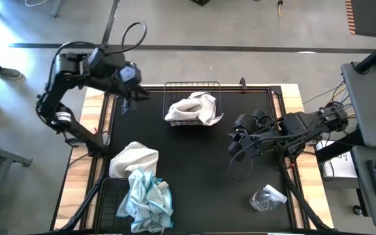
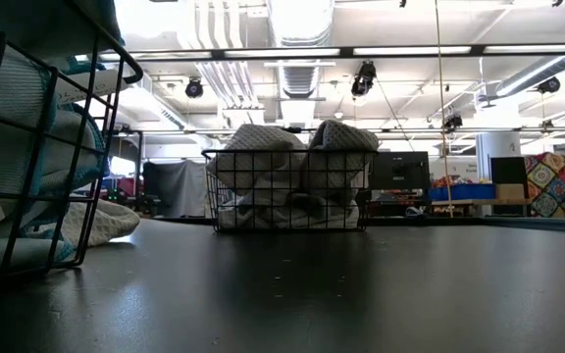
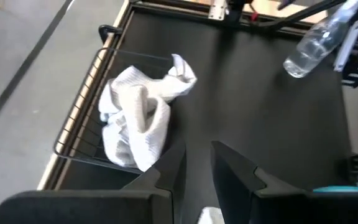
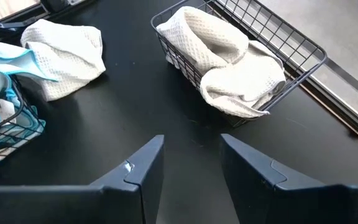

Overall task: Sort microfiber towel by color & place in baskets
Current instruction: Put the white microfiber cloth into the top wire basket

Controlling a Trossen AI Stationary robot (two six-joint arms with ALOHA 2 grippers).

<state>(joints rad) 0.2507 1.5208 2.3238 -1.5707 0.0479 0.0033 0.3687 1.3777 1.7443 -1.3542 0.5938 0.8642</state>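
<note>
On the black mat [image 1: 201,170], taking the far basket [image 1: 192,87] as my landmark: it holds white towels [image 1: 193,109] heaped above the rim, one fold draped over the side toward the mat's middle. A loose white towel [image 1: 134,159] lies well apart from it, toward the near-left corner, touching the second basket [image 1: 113,202], which carries the blue towels [image 1: 147,198] spilling over its wire. The left gripper [image 1: 126,100] hangs just left of the far basket, above the mat edge, fingers [image 3: 173,177] a narrow gap apart with nothing between them. The right gripper [image 1: 238,140] waits to the basket's right and nearer the front, fingers [image 4: 143,168] parted wider, also empty. I judge the loose white towel is what remains to sort. It looks soft, light and floppy, waffle-textured so not slippery; I would pinch a raised fold on top rather than a flat edge, and expect it to trail and drape when lifted. Risk: it rests against the blue pile and could drag a blue corner along. Room is good: the mat between the two baskets is bare. A clear bottle [image 1: 266,198] lies well away, front-right. The landmark basket's low sides are already overtopped, so a drop should go high and centred.
</note>
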